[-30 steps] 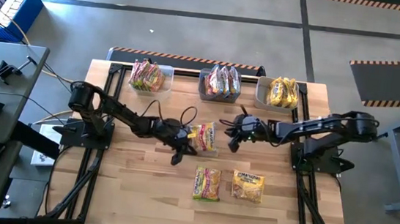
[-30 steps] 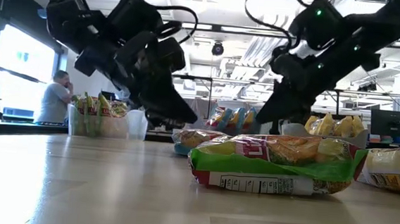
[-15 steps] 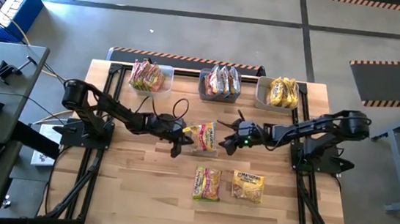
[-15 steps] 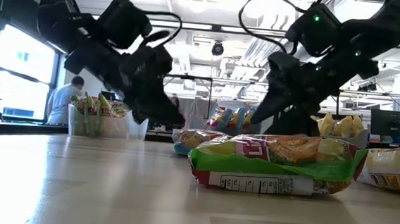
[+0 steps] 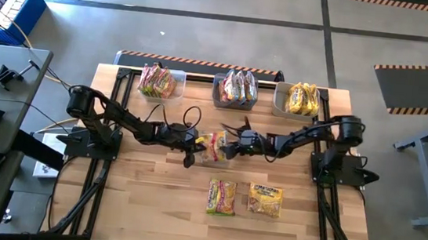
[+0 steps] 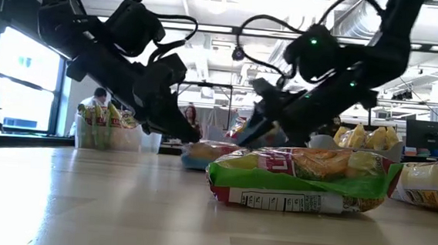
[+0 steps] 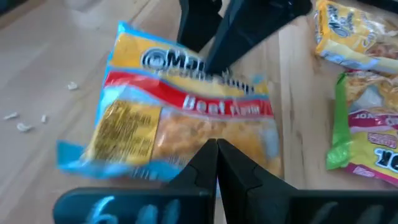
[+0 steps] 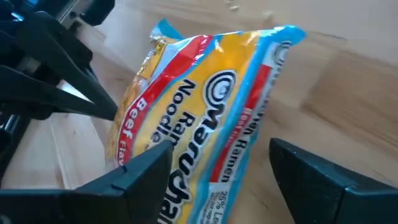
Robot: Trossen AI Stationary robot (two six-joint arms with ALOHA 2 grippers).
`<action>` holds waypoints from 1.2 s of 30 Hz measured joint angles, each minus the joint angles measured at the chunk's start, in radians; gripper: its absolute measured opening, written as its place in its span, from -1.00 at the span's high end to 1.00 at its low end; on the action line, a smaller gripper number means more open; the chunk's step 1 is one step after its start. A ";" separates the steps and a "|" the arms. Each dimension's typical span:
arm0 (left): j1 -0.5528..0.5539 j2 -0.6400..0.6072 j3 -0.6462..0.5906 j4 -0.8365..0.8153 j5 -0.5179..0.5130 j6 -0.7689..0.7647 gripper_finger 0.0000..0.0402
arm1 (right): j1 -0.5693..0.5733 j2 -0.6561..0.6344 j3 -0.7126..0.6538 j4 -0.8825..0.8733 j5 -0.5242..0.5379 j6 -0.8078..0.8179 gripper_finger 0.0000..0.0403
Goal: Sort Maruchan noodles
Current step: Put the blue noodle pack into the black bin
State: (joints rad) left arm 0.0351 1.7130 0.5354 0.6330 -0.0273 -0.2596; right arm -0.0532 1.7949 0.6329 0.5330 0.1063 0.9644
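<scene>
The left gripper (image 5: 193, 144), pressed together, is holding the beef packet (image 5: 215, 146) by its edge so the right gripper (image 5: 231, 146), spread, is straddling it for pickup.

Beef ramen packet (image 5: 214, 146) sits mid-bench, yellow with a red band and blue edges, one end tipped up off the wood. Nearer the front edge, two more lie flat side by side: a green-and-pink packet (image 5: 221, 196) and a plain yellow packet (image 5: 264, 200), just apart. Along the back, upright bunches: pink-green packets (image 5: 157, 81) at left, pink-red packets (image 5: 236, 85) in the middle, yellow packets (image 5: 303, 99) at right.
</scene>
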 joint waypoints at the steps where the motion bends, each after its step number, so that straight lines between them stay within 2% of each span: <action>1: 0.000 0.000 0.000 -0.001 -0.005 0.000 1.00 | -0.001 0.015 0.016 0.003 -0.006 -0.001 -0.34; 7: -0.006 0.023 0.001 0.010 0.001 -0.001 1.00 | -0.008 0.096 0.103 0.011 -0.002 -0.042 -0.34; 12: -0.012 0.040 0.002 0.009 0.004 0.000 1.00 | -0.008 0.109 0.119 0.033 -0.021 -0.101 -0.34; 18: -0.021 0.047 0.002 -0.020 -0.001 -0.001 1.00 | -0.021 0.107 0.118 0.079 -0.120 -0.180 -0.34; 26: -0.061 0.060 0.002 -0.082 -0.091 0.000 1.00 | -0.053 0.102 0.119 0.079 -0.256 -0.204 -0.34; 36: -0.069 0.128 0.002 0.005 -0.101 -0.001 1.00 | -0.062 0.103 0.118 0.083 -0.275 -0.202 -0.34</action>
State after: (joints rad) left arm -0.0341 1.8413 0.5373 0.6378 -0.1279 -0.2606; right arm -0.1156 1.8976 0.7513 0.6157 -0.1691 0.7626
